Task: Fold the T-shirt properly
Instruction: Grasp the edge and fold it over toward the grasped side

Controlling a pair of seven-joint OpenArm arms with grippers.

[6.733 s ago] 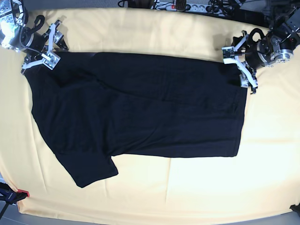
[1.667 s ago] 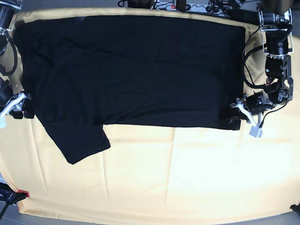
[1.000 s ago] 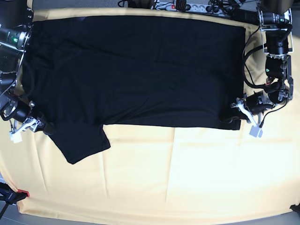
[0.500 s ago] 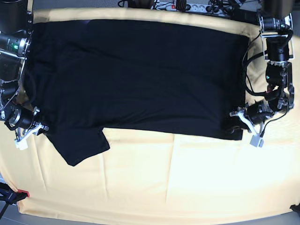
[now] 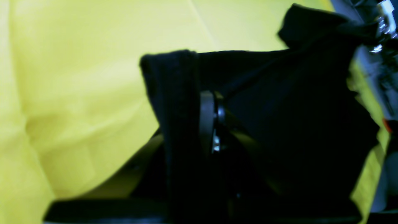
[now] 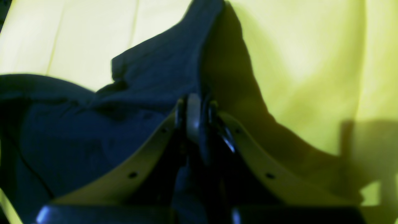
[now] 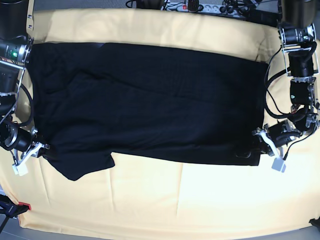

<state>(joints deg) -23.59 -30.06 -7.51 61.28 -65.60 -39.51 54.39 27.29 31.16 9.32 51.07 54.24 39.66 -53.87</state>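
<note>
The black T-shirt point(image 7: 150, 100) lies spread wide on the pale yellow cloth point(image 7: 175, 200), plain side up, with one short sleeve point(image 7: 82, 165) hanging toward the near left. At the right, my left gripper point(image 7: 256, 148) is shut on the T-shirt's near right corner. In the left wrist view that gripper point(image 5: 211, 102) pinches a fold of T-shirt point(image 5: 295, 109). At the left, my right gripper point(image 7: 42, 149) is shut on the T-shirt's edge by the sleeve. The right wrist view shows this gripper point(image 6: 197, 105) closed on bunched T-shirt point(image 6: 77, 130).
The yellow cloth covers the whole table. A power strip and cables point(image 7: 200, 6) run along the back edge. A small red-tipped clamp point(image 7: 20, 206) sits at the near left corner. Both arms' upper links stand at the far left point(image 7: 12, 45) and far right point(image 7: 297, 45).
My right gripper has closed on the T-shirt's left edge. Both grippers have moved toward the near edge, dragging the whole T-shirt forward and baring yellow cloth at the back.
</note>
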